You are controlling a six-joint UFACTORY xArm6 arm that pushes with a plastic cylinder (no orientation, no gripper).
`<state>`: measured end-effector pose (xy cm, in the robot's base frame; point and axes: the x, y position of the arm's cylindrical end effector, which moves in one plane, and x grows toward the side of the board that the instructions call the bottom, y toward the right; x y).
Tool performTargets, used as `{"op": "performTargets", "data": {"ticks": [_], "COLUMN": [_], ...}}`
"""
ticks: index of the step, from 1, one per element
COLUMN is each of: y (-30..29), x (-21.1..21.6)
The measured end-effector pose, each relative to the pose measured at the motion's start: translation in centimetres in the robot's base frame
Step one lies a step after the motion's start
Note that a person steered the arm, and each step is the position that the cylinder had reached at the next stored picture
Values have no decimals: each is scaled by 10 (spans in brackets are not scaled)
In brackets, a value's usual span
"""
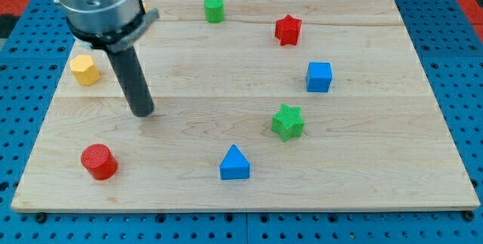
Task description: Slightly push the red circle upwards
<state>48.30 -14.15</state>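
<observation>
- Near the view's bottom-left corner of the wooden board (362,183), the red circle (99,161) stands upright as a short cylinder, apart from every other block.
- My tip (143,112) rests on the board above and to the right of the red circle, with bare wood between them; no contact exists.
- No hand or jaw is fitted: the arm ends in a plain rod, so nothing spreads, closes or pinches, and the rod touches no block.
- Handling judgement: the red circle appears small, rigid and light, probably printed plastic. It should slide readily on the smooth wood and is unlikely to deform.
- Contact point: the block cannot be held, only pushed. Apply my tip to the side wall facing the view's bottom, on the centre line, so the cylinder travels straight up rather than rolling off to one side.
- Approach: my tip must first pass around the block to reach its lower side without brushing it.
- Neighbours: the yellow block (84,69) lies well above, near the left edge; the blue triangle (235,163) sits to the right. A short push should reach neither.
</observation>
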Motion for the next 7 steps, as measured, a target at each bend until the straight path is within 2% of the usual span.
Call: {"op": "performTargets", "data": {"ticks": [1,2,4,5,6,7], "y": [-31,-37,7,-17,-102,-139], "x": [48,85,122,134,133,133]}}
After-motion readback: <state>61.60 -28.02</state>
